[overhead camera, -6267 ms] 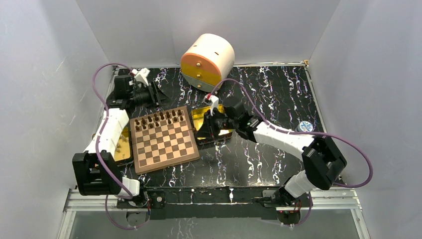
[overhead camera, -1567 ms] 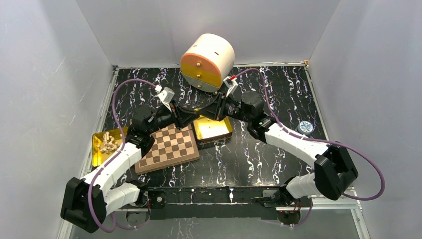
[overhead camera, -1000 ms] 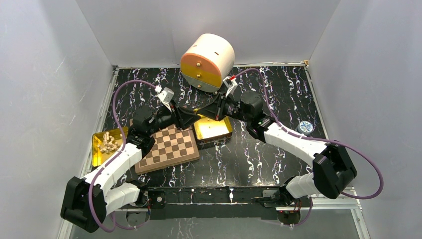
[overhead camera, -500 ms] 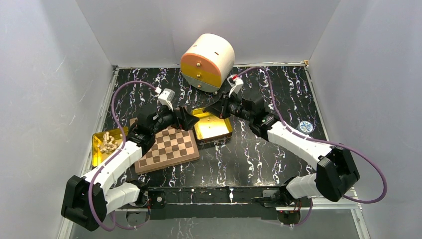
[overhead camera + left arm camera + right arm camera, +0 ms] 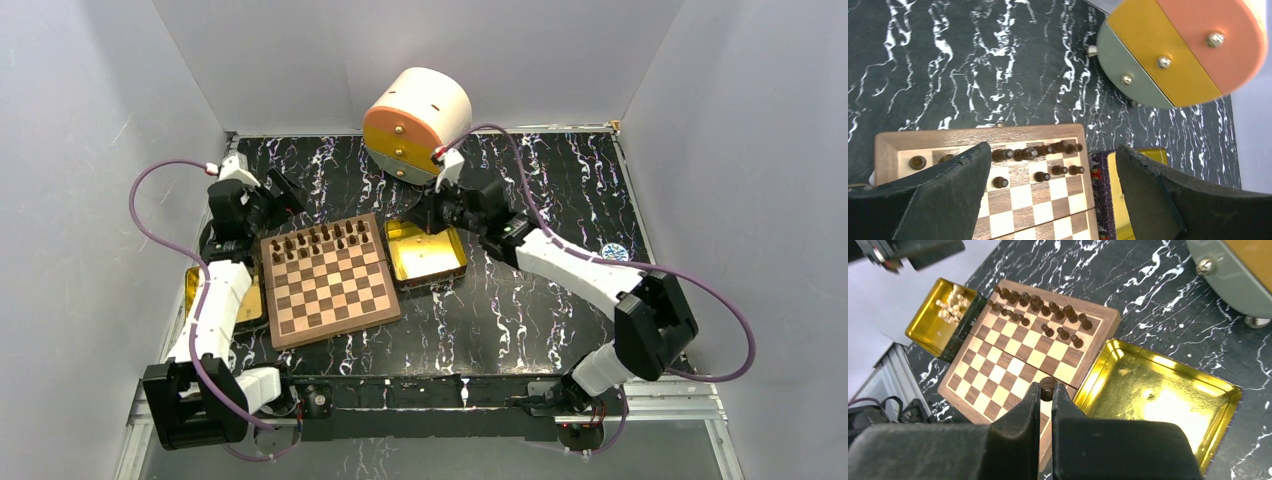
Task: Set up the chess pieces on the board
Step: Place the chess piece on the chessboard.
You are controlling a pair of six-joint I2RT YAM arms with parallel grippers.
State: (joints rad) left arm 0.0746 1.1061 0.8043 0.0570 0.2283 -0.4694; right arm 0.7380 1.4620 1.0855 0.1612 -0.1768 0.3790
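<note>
Overhead, board (image 5: 328, 285): flat on the black marbled tabletop (image 5: 520, 300), left tin (image 5: 192, 284) on one side and right tin (image 5: 430, 252) on the other.
Overhead, pieces (image 5: 320, 240): dark, standing along the two far rows.
Overhead, left tool (image 5: 274, 190): raised off the board's far left corner.
Overhead, right tool (image 5: 418, 212): above the right tin's far rim, just in front of the round drawer unit (image 5: 415, 120).
Left wrist, left tool (image 5: 1053, 149): spread wide, gripping nothing, framing the far rows from above.
Left wrist, pieces (image 5: 1024, 154): back row crowded, a few in the second row.
Right wrist, right tool (image 5: 1047, 390): pinched shut on one dark piece (image 5: 1047, 385), seen against the board (image 5: 1013, 365) edge nearest the right tin (image 5: 1158, 400).
Right wrist, left tin (image 5: 928, 325): holding a heap of pale pieces (image 5: 950, 302), touching the board's other side.
</note>
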